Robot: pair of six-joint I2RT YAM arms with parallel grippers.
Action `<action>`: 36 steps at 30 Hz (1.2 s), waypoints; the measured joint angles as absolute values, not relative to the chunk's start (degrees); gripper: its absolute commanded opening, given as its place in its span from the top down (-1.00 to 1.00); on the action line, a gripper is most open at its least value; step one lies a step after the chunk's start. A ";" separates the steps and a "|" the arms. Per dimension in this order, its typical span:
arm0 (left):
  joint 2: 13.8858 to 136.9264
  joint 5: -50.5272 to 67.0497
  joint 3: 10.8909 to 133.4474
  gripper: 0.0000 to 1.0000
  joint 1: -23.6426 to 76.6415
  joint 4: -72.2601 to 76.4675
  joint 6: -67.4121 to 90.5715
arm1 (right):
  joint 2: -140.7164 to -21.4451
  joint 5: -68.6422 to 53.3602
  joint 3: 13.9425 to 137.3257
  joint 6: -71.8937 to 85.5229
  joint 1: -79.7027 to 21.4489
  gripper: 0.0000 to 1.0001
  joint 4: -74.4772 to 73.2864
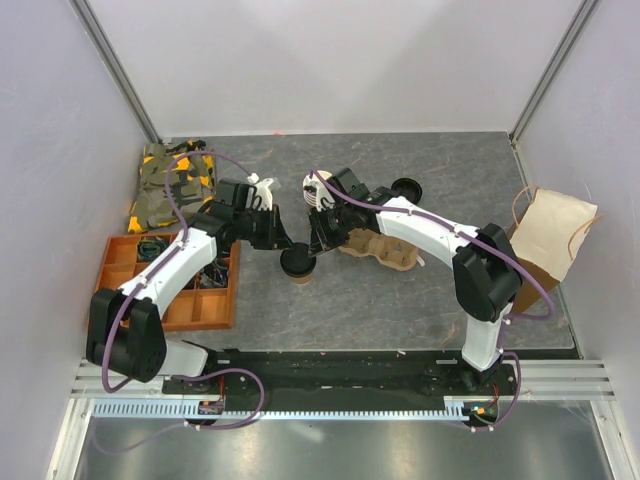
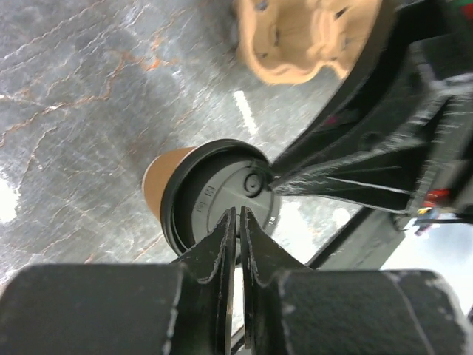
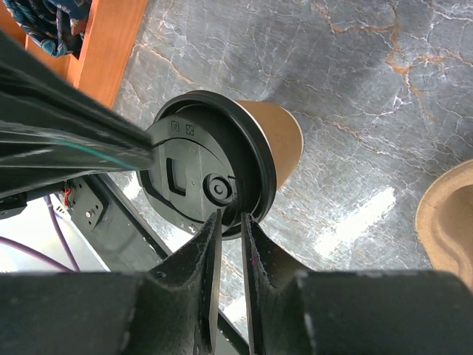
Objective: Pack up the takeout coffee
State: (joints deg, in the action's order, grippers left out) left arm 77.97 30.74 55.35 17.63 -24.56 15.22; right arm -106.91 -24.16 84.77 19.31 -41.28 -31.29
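Observation:
The takeout coffee (image 1: 299, 268), a brown paper cup with a black lid, stands upright on the grey table between both arms. My left gripper (image 1: 284, 256) is at its left side and my right gripper (image 1: 314, 250) at its right. In the left wrist view the lid (image 2: 222, 196) lies just past my left gripper (image 2: 238, 214), whose jaws are shut with only a slit between them. In the right wrist view my right gripper (image 3: 230, 218) is slightly open, its tips at the edge of the lid (image 3: 196, 174). Nothing shows between either pair of jaws.
A pulp cup carrier (image 1: 380, 248) lies right of the cup, a stack of cups (image 1: 318, 192) and a loose black lid (image 1: 406, 188) behind it. A brown paper bag (image 1: 550, 235) stands at the right edge. An orange compartment tray (image 1: 170, 290) sits at left.

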 measured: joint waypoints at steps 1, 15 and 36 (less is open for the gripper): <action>78.30 30.20 55.46 0.76 17.89 -24.82 14.81 | -106.94 -24.23 84.77 19.33 -41.28 0.53 -31.27; 77.62 22.24 63.22 0.55 19.29 -28.49 7.51 | -106.96 -24.91 84.51 19.66 -40.97 0.49 -31.18; 83.40 18.98 60.93 0.73 23.27 -29.65 4.84 | -107.02 -25.28 83.88 19.77 -40.86 0.50 -30.39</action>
